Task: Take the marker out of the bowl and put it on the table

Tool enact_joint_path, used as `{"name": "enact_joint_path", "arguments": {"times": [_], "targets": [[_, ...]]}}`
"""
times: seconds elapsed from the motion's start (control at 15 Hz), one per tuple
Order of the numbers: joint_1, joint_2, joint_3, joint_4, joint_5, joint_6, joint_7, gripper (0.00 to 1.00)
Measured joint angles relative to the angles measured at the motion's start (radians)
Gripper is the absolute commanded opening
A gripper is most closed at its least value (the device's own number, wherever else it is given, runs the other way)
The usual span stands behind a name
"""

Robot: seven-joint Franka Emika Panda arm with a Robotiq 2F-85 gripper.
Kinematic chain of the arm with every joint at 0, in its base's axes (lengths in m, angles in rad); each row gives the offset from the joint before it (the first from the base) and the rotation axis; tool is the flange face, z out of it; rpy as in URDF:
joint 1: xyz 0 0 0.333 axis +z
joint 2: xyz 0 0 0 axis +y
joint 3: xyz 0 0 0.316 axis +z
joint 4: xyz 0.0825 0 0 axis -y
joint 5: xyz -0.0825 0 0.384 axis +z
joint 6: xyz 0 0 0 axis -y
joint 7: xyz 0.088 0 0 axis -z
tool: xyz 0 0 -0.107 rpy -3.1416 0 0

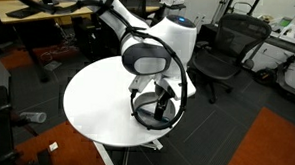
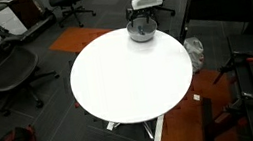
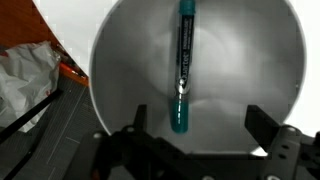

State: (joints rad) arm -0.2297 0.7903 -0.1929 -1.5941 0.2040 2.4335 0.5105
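The marker [image 3: 183, 65] lies inside the bowl [image 3: 250, 60], a slim dark stick with a teal end nearest the camera. The bowl is grey-silver with a pale rim and sits near the edge of the round white table [image 2: 127, 75]. My gripper [image 3: 195, 125] hangs straight over the bowl, open, with one finger on each side of the marker's teal end and not touching it. In both exterior views the gripper [image 1: 155, 105] [image 2: 141, 23] is down at the bowl [image 2: 141, 34], which largely hides the marker there.
Black office chairs [image 1: 224, 51] stand behind the table, and another chair [image 2: 5, 68] is beside it. Wooden desks [image 1: 30, 22] lie further back. A crumpled white bag [image 3: 25, 85] lies on the floor past the table's edge.
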Motion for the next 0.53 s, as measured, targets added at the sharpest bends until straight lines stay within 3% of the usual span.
{"name": "enact_joint_path", "arguments": {"times": [0.33, 0.4, 0.53], "targets": [[-0.002, 0.051, 0.001, 0.04, 0.002, -0.001, 0.0, 1.0], [-0.002, 0.06, 0.002, 0.047, 0.002, -0.001, 0.0, 0.75], [-0.002, 0.075, 0.003, 0.06, 0.002, -0.001, 0.0, 0.68]]}}
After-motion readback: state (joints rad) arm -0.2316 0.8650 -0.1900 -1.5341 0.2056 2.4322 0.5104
